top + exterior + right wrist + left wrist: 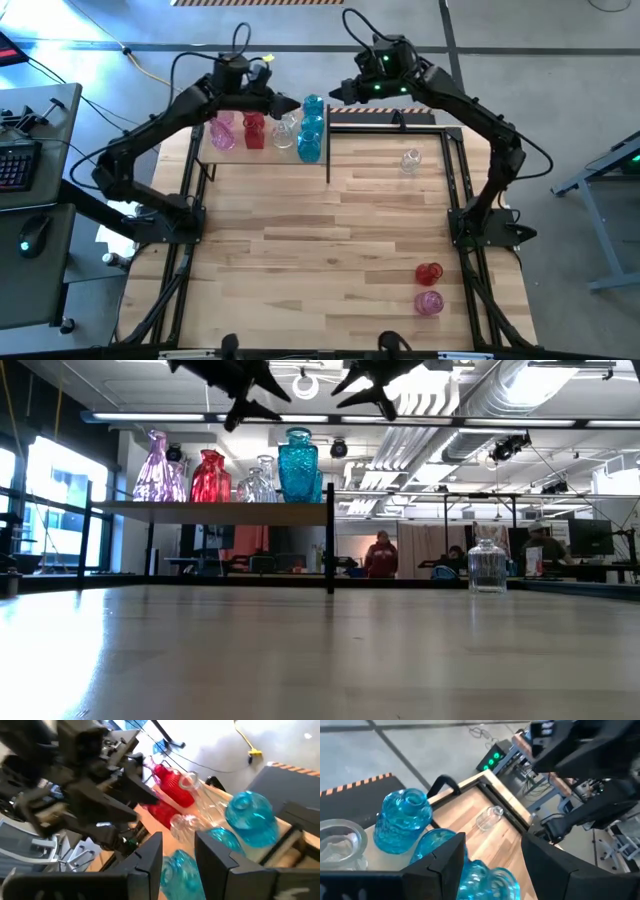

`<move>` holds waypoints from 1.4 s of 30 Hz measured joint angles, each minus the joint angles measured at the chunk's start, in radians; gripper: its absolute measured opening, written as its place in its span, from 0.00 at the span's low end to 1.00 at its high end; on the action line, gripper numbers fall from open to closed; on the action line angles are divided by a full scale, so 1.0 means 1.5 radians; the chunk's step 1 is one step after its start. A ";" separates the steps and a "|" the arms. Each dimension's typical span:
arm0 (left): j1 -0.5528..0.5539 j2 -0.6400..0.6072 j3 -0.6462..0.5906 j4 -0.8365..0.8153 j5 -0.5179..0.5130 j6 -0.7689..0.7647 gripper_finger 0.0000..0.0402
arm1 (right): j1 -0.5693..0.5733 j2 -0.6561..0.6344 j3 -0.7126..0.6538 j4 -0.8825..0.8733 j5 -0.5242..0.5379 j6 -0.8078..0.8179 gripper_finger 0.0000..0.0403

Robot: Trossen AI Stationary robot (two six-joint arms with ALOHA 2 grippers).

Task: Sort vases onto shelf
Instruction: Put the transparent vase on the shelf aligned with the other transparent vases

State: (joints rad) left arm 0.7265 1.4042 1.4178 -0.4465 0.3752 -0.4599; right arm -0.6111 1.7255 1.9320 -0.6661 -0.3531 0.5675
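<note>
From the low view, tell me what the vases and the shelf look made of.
Vases: the blue vase, red vase, pink vase and the clear vase on the table look like glass, since light passes through them and they glint. Textured or ribbed surfaces, glossy.
Shelf: a pale, smooth board, likely wood, matte, on thin black posts, probably metal.

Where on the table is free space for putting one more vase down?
The wide tabletop middle is bare, between the shelf, the clear vase and the red vase with pink vase. The shelf itself is crowded.
</note>
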 joint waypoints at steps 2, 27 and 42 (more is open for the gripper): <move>0.000 -0.021 0.000 -0.001 0.001 0.001 0.46 | -0.009 -0.013 0.000 -0.046 0.001 0.000 0.23; -0.080 -0.181 0.000 -0.160 0.083 0.152 0.46 | -0.050 -0.043 0.000 -0.602 0.249 -0.053 0.23; -0.128 -0.249 0.000 -0.237 0.075 0.152 0.46 | -0.115 -0.119 -0.260 -0.518 0.242 -0.034 0.23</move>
State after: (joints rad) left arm 0.5353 1.0314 1.4178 -0.8018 0.4881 -0.2325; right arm -0.7837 1.5468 1.5414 -1.4438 0.0103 0.5165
